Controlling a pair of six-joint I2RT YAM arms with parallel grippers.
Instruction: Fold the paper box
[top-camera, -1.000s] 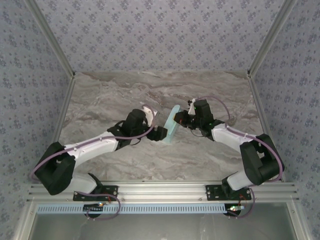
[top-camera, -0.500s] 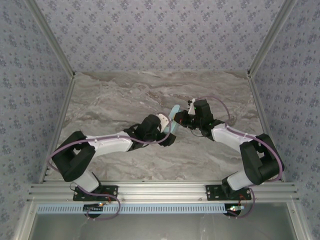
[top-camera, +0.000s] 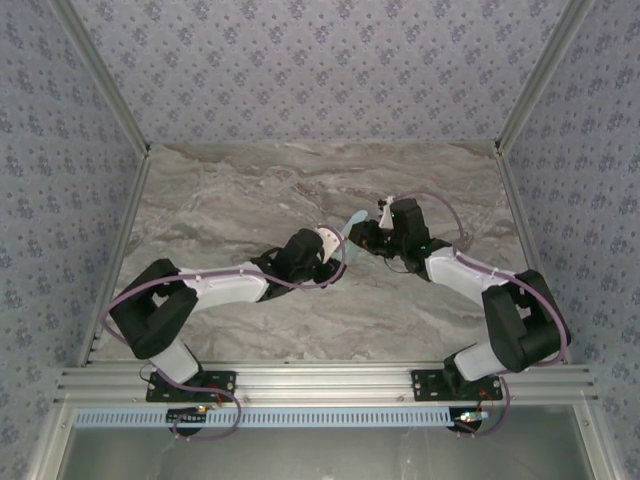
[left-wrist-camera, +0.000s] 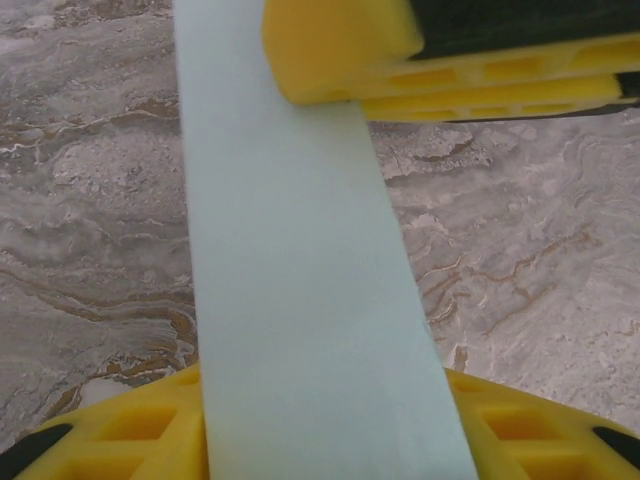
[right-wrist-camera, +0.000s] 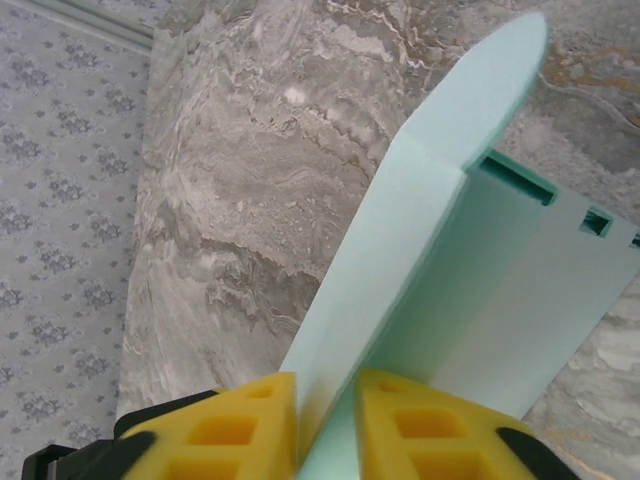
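The paper box (top-camera: 352, 222), pale turquoise card, stands on edge above the middle of the marble table (top-camera: 230, 190), between the two grippers. My left gripper (top-camera: 338, 258) reaches it from the left. In the left wrist view a long panel of the box (left-wrist-camera: 300, 280) runs across the gap of that gripper (left-wrist-camera: 290, 240), with a yellow finger (left-wrist-camera: 340, 50) on either side of it and the right gripper's fingers at the top. My right gripper (top-camera: 358, 238) is at its right. In the right wrist view the right gripper (right-wrist-camera: 328, 410) stands slightly open around a flap of the slotted box (right-wrist-camera: 430, 250).
Patterned walls (top-camera: 320, 70) close the table at the back and on both sides. A metal rail (top-camera: 320, 385) runs along the near edge by the arm bases. Bare marble lies to the left and behind the grippers.
The left arm swung right to the box and its jaws closed onto it. The right gripper's jaws, shut on the flap before, have parted a little. The box stands more upright.
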